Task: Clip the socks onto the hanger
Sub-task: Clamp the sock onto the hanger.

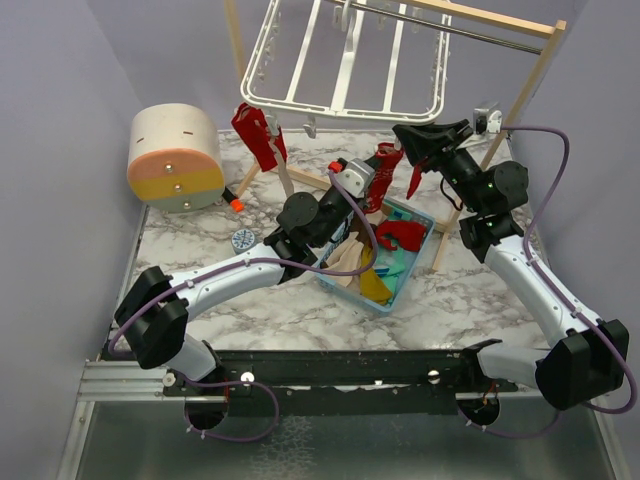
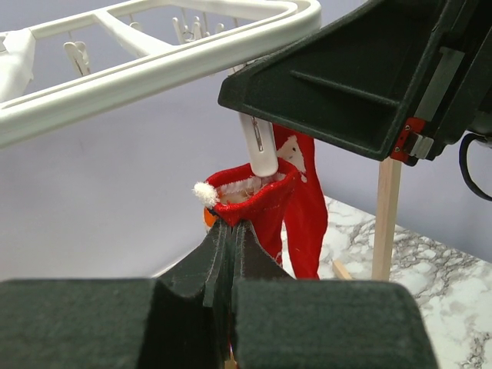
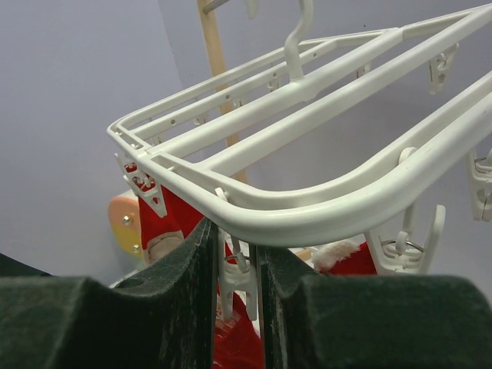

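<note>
The white hanger (image 1: 340, 60) hangs from the wooden stand at the back. My left gripper (image 2: 232, 224) is shut on the cuff of a red sock (image 2: 265, 196) and holds it up under the hanger's near edge (image 2: 154, 69), against a white clip (image 2: 261, 150). My right gripper (image 3: 234, 231) is shut on that clip (image 3: 240, 273), with its fingers on either side just below the hanger rail (image 3: 307, 204). In the top view both grippers, left (image 1: 372, 180) and right (image 1: 418, 150), meet below the hanger's front edge. Another red sock (image 1: 258, 135) hangs clipped at the left.
A light-blue basket (image 1: 425, 222) with several socks in red, beige, yellow and teal sits under the grippers. A peach and yellow cylinder (image 1: 175, 155) lies at the back left. A small blue disc (image 1: 243, 238) lies on the marble table. Wooden stand legs (image 1: 520, 90) flank the hanger.
</note>
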